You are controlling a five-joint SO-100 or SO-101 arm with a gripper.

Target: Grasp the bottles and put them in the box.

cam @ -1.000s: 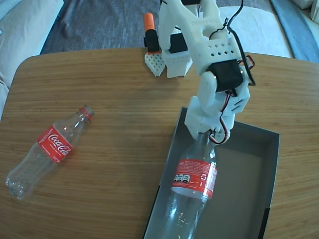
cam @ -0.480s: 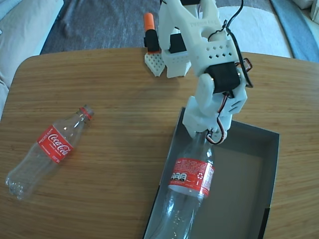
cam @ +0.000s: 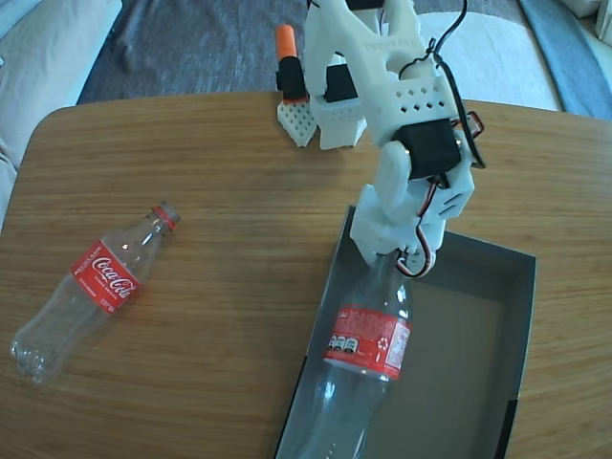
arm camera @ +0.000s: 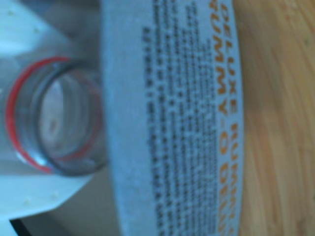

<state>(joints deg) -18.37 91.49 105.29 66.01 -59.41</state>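
While my fingers (cam: 400, 256) clamp the clear red-labelled plastic bottle's (cam: 361, 359) neck above the shallow dark grey cardboard box (cam: 483, 330), lowering and releasing seems next.

Fixed view: mounted high above the table (cam: 239, 172), facing down and tilted toward the arm base at the far edge; box (cam: 497, 316) sits lower right, cropped by the bottom edge. Wrist view: rides the gripper, very close, blurry, looking straight into a bottle (arm camera: 51, 115) mouth with the box wall (arm camera: 172, 118) beside it. Shared: held bottle (cam: 368, 344), box, tabletop.
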